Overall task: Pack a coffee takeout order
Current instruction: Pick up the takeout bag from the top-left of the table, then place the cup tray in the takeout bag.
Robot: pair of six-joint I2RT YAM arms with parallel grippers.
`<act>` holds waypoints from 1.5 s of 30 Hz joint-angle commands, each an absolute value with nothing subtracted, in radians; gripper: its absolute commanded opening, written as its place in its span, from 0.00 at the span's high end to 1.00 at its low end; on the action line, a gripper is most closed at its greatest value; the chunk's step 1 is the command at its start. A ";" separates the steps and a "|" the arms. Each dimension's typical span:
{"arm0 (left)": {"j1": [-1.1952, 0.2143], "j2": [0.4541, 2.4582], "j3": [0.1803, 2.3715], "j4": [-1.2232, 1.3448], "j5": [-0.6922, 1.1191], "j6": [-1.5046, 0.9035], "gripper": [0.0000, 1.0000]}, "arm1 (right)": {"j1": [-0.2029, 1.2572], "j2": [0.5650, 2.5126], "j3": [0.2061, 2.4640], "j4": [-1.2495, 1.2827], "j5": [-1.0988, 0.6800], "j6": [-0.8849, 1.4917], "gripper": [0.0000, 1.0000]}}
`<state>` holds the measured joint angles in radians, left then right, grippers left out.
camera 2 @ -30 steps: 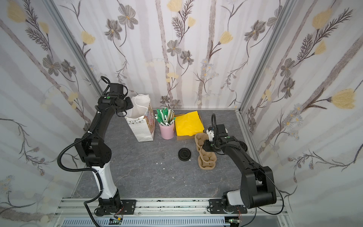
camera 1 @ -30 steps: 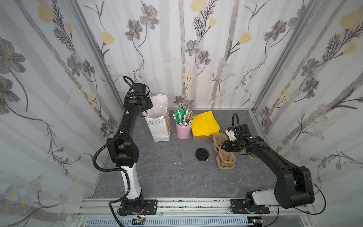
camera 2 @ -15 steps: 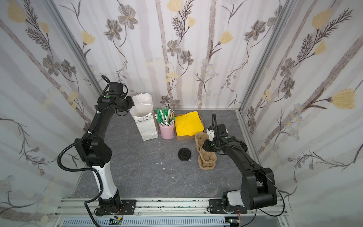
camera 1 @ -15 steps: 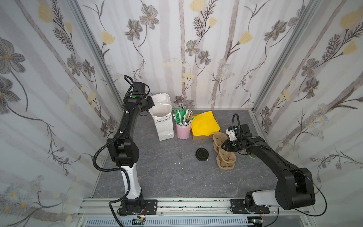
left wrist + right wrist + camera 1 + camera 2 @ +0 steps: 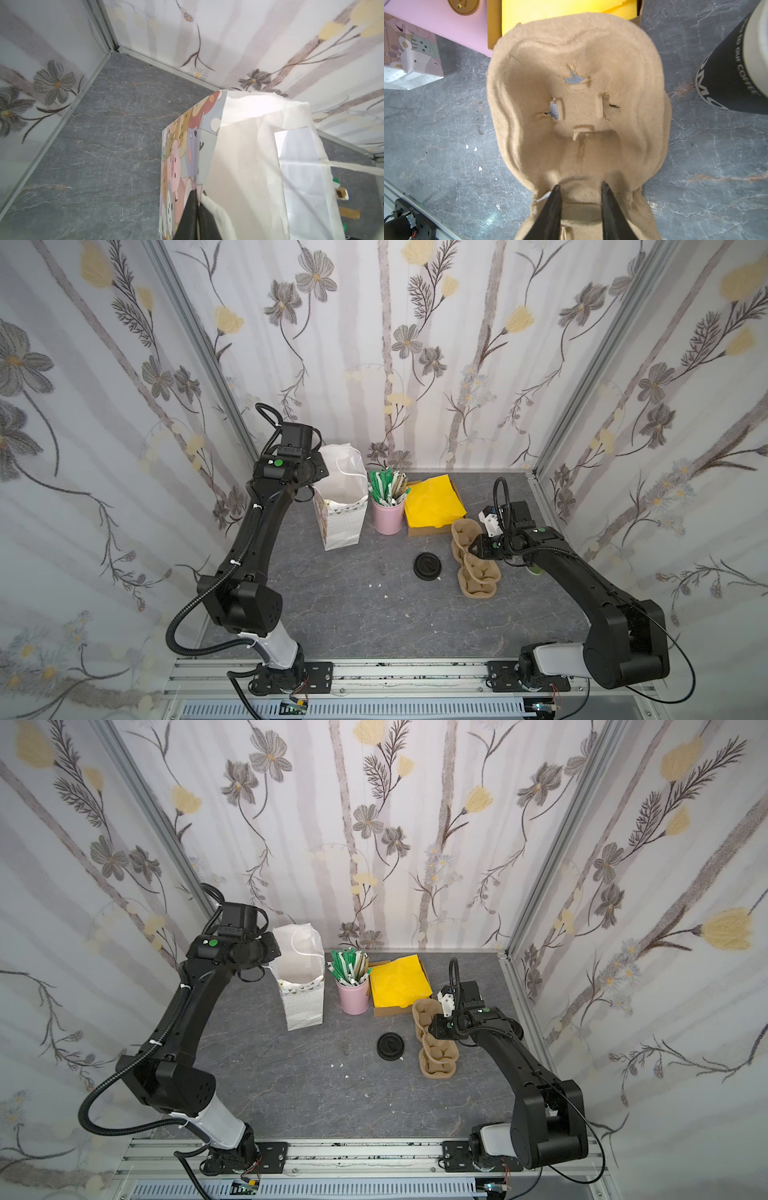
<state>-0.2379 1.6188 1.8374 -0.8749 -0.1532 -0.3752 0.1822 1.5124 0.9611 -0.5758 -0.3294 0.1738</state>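
**Both top views and wrist views.** My two arms work over the grey table, which is walled on three sides by floral panels and bounded in front by the metal rail. Open floor runs from the rail back to the row of objects, marked only by a few white crumbs.

My left gripper is in the tight back left corner. Its jaws are fully together, pinching the top rim of the upright white paper bag. The left wrist view shows bare floor between the bag and the side wall's frame.

My right gripper stands near the right wall's frame. Its jaws are partly apart, closed onto the middle ridge of the tan pulp carrier with one finger on each side. A black cup is just beside the carrier on the wall side, narrowing that flank.

**Task items.**
- **Lid:** the black lid sits just beside the carrier toward the table's centre. It is near my right gripper but apart from it, and lies flat on the table with no cup under it.
- **Napkin:** the yellow napkin lies in a cardboard tray directly behind the carrier.
- **Sticks:** the tan sticks stand in the pink holder, between tray and bag and just past the bag from my left gripper.
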 commanded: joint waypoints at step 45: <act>-0.396 1.008 1.152 -0.742 0.194 -0.758 1.00 | 0.377 1.189 1.041 -0.693 -0.373 0.539 0.69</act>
<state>-0.3851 1.0080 1.1606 -0.8116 0.1867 -0.7380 0.3656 1.2072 1.0172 -0.6861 -0.3607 0.4717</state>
